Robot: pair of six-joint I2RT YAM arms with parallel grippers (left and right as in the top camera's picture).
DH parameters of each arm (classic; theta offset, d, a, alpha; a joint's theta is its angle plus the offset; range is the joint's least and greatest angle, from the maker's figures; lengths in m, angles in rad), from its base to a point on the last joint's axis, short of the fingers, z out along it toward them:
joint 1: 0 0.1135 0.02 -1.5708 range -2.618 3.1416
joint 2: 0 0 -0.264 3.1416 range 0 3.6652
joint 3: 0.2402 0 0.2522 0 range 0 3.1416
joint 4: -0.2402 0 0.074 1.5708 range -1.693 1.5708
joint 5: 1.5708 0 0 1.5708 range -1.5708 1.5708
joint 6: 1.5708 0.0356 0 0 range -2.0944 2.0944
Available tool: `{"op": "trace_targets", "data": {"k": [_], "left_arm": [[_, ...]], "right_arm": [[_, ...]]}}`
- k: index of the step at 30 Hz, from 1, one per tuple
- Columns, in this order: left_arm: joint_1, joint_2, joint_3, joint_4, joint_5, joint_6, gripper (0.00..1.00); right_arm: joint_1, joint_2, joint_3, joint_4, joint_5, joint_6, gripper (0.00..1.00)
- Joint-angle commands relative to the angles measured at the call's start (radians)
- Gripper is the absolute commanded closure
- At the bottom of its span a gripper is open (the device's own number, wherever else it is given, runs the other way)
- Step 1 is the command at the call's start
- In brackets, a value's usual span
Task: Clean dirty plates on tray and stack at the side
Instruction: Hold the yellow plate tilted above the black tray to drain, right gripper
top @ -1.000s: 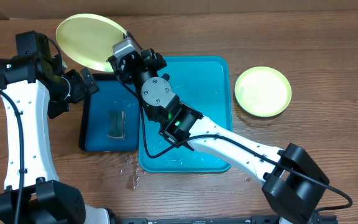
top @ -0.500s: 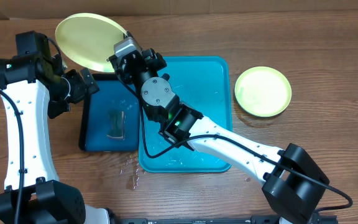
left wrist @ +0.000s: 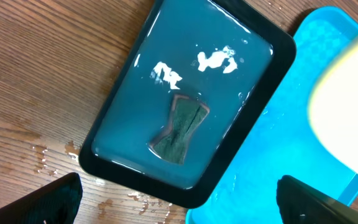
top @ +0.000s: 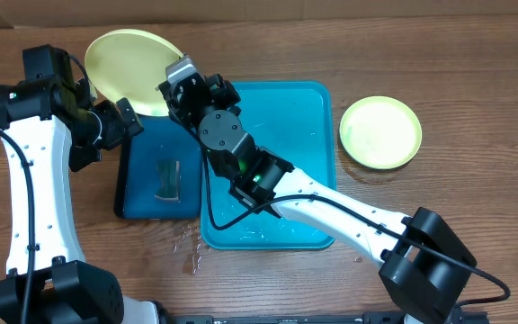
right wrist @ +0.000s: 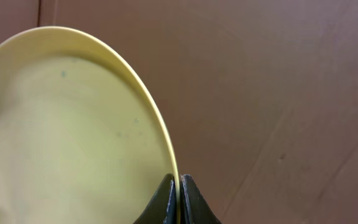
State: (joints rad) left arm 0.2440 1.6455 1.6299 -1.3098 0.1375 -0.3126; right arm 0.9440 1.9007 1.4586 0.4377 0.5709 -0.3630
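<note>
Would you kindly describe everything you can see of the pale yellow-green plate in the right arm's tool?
The round, shallow, pale yellow-green plastic plate has a thin raised rim and a few dark specks. The right tool pinches its rim, one finger on each face. It looks tilted, beyond the far edge of the dark-blue black-rimmed tray.
</note>
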Motion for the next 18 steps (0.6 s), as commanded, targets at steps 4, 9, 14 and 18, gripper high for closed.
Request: {"op": "trace_targets", "data": {"k": [4,9,14,18], "left_arm": [[0.003,-0.014,0.021,0.002,-0.008,-0.006,0.0],[0.003,-0.014,0.021,0.002,-0.007,-0.006,0.0],[0.003,-0.014,0.021,0.002,-0.008,-0.006,0.01],[0.003,-0.014,0.021,0.002,-0.008,-0.006,0.0]], "right_arm": [[-0.001,-0.036,0.029,-0.019,-0.023,0.069,0.96],[-0.004,-0.036,0.029,-0.142,-0.022,0.18,0.96],[-0.016,-0.036,0.029,-0.342,-0.022,0.404,0.96],[-0.023,-0.036,0.029,-0.481,-0.023,0.617,0.96]]}}
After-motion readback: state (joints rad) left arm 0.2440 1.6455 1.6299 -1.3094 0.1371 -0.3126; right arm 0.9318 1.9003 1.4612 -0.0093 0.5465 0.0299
